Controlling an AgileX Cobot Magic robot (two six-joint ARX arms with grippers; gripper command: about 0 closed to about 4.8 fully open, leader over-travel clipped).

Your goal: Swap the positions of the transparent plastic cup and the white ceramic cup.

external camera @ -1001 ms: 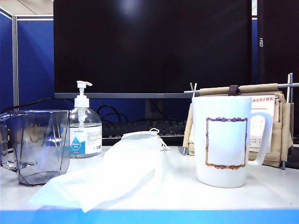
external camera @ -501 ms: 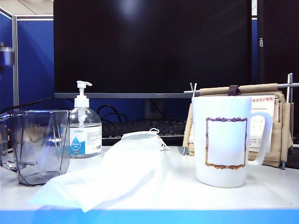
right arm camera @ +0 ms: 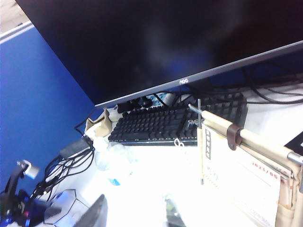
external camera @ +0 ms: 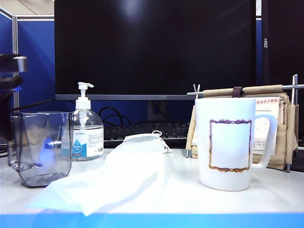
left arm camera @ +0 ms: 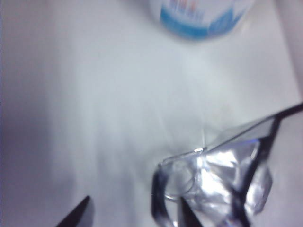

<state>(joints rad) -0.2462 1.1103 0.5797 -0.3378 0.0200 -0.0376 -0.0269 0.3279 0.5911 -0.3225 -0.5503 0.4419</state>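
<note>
The transparent plastic cup stands at the far left of the white bench, just beside a pump sanitizer bottle, with the left gripper low beside its handle, fingers spread and holding nothing. The white ceramic cup stands well apart on the right, a crumpled white mask between them. The right gripper hangs high above the bench facing the keyboard, its fingers parted around nothing.
</note>
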